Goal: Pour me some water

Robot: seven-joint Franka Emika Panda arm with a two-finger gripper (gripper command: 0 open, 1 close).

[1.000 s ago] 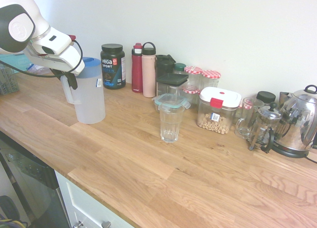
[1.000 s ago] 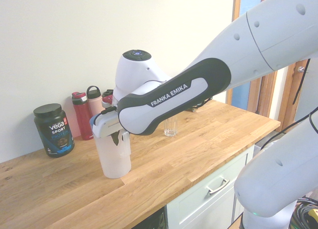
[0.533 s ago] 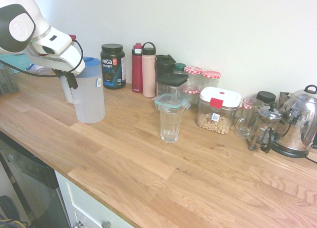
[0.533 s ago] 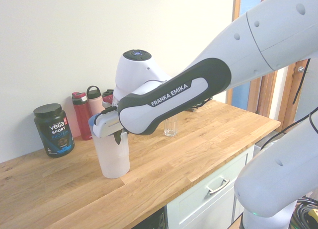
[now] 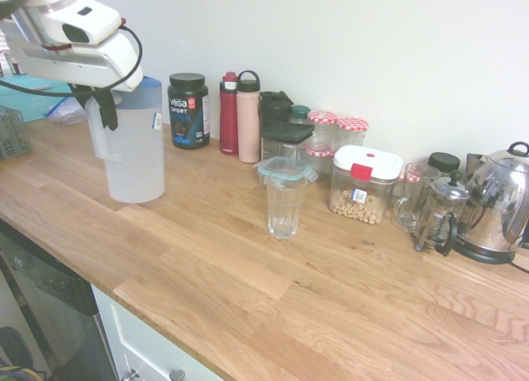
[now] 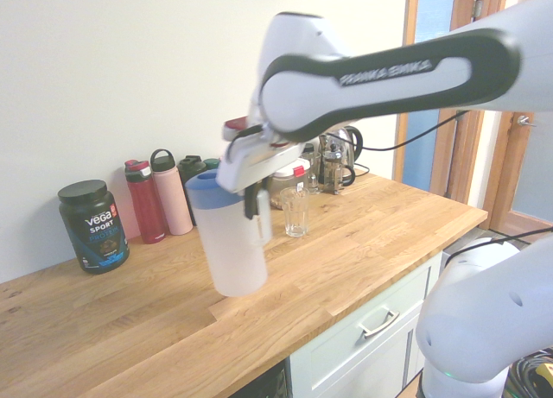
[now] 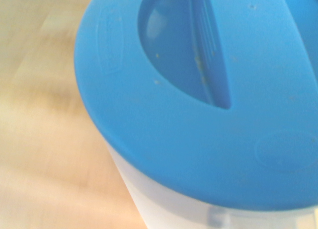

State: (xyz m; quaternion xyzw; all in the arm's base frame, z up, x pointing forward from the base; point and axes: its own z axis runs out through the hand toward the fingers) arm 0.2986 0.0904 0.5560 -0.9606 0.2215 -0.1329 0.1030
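Now the claw point(image 5: 97, 110) is clenched on the handle of the jug point(image 5: 132, 150), which seems to hang just clear of the bench point(image 5: 248, 273), tilted a little. Its blue lid point(image 7: 208, 105) is on. Well apart stands the empty glass point(image 5: 285, 205).

I am seeing bright, even daylight washing out the white wall point(image 5: 397, 50). The kettle point(image 5: 500, 203) is throwing small glints. The arm point(image 6: 380, 70) is smearing with motion blur in the second exterior view. Up close, the blue lid point(image 7: 208, 105) is showing soft and out of focus.
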